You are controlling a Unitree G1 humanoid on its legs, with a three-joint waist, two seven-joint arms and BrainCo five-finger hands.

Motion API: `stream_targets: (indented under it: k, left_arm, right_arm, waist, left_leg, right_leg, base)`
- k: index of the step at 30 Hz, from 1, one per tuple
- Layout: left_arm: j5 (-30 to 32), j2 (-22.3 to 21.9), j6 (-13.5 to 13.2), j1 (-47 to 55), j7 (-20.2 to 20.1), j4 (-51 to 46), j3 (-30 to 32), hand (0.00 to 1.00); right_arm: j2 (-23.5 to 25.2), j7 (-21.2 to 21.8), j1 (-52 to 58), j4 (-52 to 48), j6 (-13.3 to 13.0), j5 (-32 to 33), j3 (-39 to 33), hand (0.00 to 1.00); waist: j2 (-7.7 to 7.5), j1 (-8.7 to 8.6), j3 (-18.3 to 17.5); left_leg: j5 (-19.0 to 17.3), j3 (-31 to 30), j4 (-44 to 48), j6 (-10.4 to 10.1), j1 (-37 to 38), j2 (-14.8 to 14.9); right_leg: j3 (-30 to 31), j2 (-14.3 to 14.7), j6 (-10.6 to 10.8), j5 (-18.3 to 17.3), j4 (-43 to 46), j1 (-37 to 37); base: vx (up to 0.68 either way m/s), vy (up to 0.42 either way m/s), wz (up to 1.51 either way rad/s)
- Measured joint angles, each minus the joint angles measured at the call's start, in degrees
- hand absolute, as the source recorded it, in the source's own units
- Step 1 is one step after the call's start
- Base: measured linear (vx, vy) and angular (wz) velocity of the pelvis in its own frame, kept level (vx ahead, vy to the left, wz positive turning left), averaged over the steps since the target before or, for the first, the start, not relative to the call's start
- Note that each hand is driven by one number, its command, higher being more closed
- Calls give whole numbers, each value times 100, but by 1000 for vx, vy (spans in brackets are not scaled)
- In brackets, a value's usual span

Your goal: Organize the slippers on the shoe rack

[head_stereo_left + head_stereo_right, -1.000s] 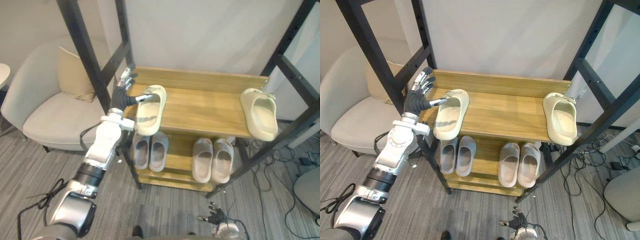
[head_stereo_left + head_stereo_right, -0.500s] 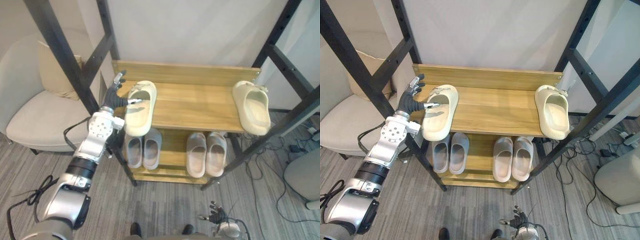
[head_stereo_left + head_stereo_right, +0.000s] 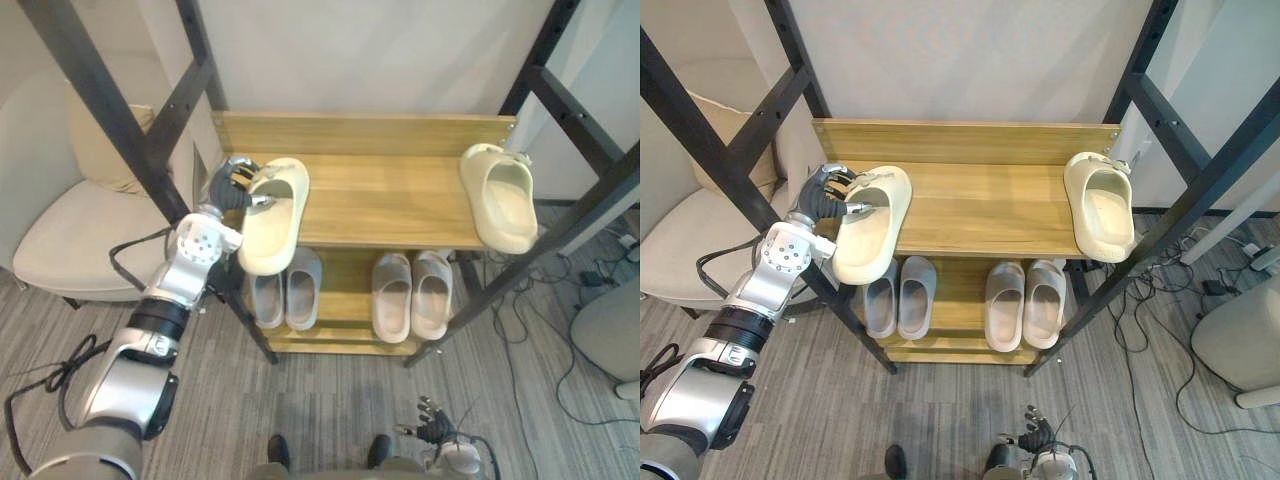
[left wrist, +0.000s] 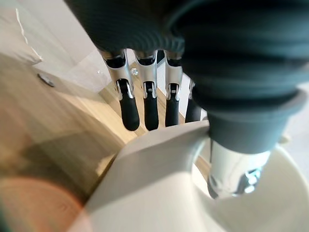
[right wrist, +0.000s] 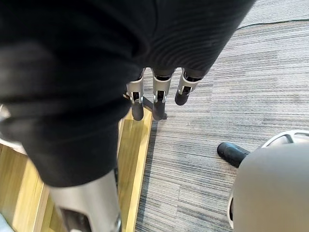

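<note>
So the left robot hand (image 3: pixel 232 185) is at the left cream slipper (image 3: pixel 270 215) at the front left corner of the shoe rack (image 3: pixel 380 195)'s top shelf. In the left wrist view the fingers (image 4: pixel 145 108) are still nearly straight beside the slipper's outer side and the thumb sits inside the foot bed, so it's not a proper grip yet. The slipper lies lengthwise, front to back. One end rests on the wood and the other end pokes out past the front edge of the shelf.

The right cream slipper (image 3: pixel 497 195) is way over at the right end of the same shelf, well apart from the first one. It also lies front to back, and its near end reaches the front right corner. Nothing is touching it.

On the lower shelf there are two grey pairs. The left grey pair (image 3: pixel 285 290) is right under the left cream slipper, and the right grey pair (image 3: pixel 412 295) sits beside it toward the right end. Both are lined up side by side.

The right robot hand (image 5: pixel 154 104) hangs low over the grey carpet (image 5: pixel 241 72) in front of the rack, with relaxed fingers and nothing in it.

A pale armchair (image 3: pixel 60 230) with a cushion (image 3: pixel 95 140) sits off the rack's left side.
</note>
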Motion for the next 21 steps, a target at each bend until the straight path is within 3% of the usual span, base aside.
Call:
stream_targets:
  k: [10,21]
  left_arm:
    - [2,182,156,-145,3,118,2,100]
    - [-17,-139,368,-538,252,426,-238,100]
  right_arm:
    - [57,0,110,-204,-5,9,-55,0]
    - [206,-2,107,-203,-9,22,-199,0]
  waist:
    - [10,-28,6]
    - [53,-45,30]
  left_leg:
    - [32,113,-1,-45,-35,51]
    - [96,127,0,39,-37,-50]
  right_leg:
    - [189,45,-28,19,26,-139]
    - [199,-45,-48,120,28,-131]
  base:
    - [-21,2,-7]
    - [-6,6,0]
